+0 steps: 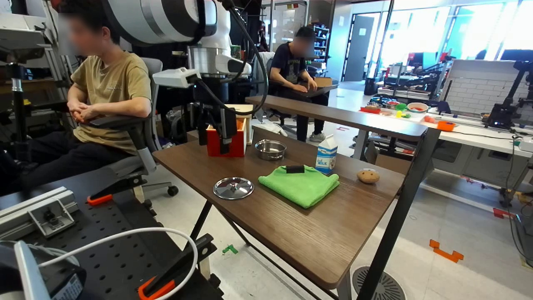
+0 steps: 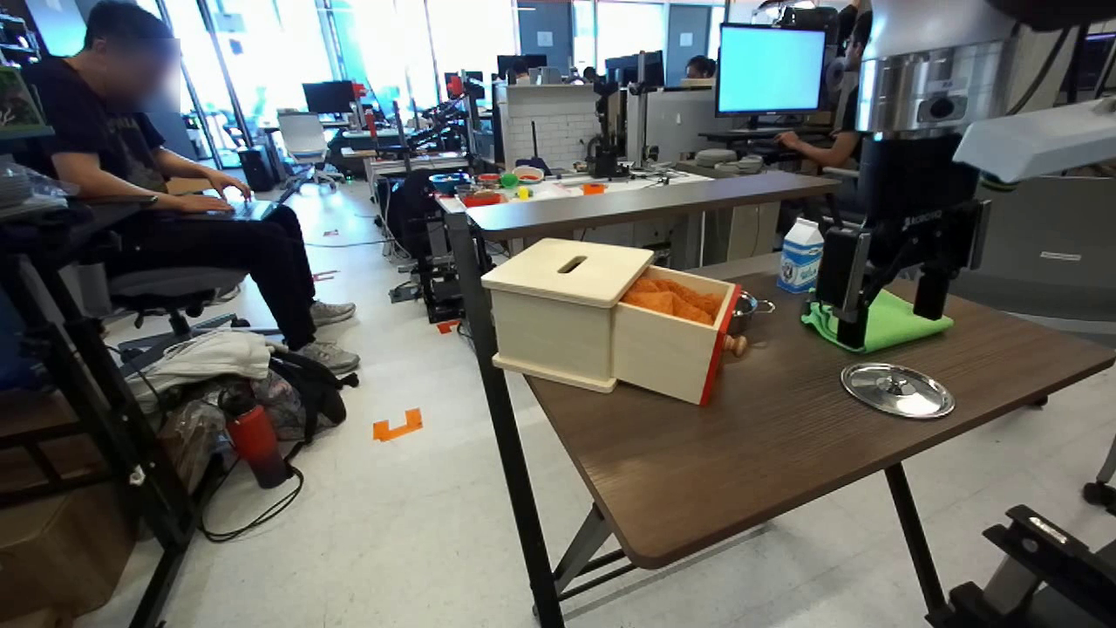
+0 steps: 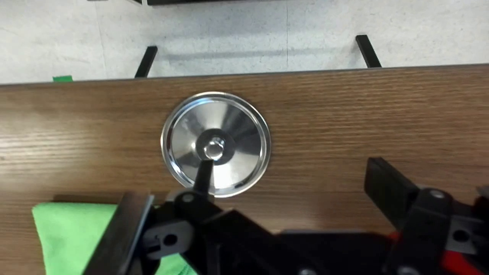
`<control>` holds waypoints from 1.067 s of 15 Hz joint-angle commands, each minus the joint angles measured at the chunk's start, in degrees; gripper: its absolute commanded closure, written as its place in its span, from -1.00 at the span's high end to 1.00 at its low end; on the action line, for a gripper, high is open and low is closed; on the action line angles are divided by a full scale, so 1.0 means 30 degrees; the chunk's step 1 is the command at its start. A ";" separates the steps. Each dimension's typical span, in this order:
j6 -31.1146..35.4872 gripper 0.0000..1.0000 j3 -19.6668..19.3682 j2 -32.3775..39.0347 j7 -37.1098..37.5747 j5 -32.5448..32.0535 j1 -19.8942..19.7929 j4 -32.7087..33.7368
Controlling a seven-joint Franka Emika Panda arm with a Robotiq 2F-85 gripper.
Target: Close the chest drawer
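Brown table, pale floor, seated person, drawer extended, pincer spread wide, empty

Partly masked by the gripper in an exterior view is the red drawer front, and the seated men's faces are blurred; mostly blocked by the drawer in an exterior view, the pot; and cropped by the wrist view's bottom edge, the green cloth!
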 commanded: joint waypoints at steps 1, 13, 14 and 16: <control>0.1714 1.00 -0.0023 0.1594 -0.2668 -0.0799 0.0175 0.1135; 0.9325 1.00 0.4540 0.5913 -1.2196 -0.0309 -0.2972 0.3182; 0.9515 1.00 0.5154 0.6217 -1.2899 -0.0412 -0.3512 0.3226; 0.9478 1.00 0.6085 0.6617 -1.4040 -0.0568 -0.4515 0.3390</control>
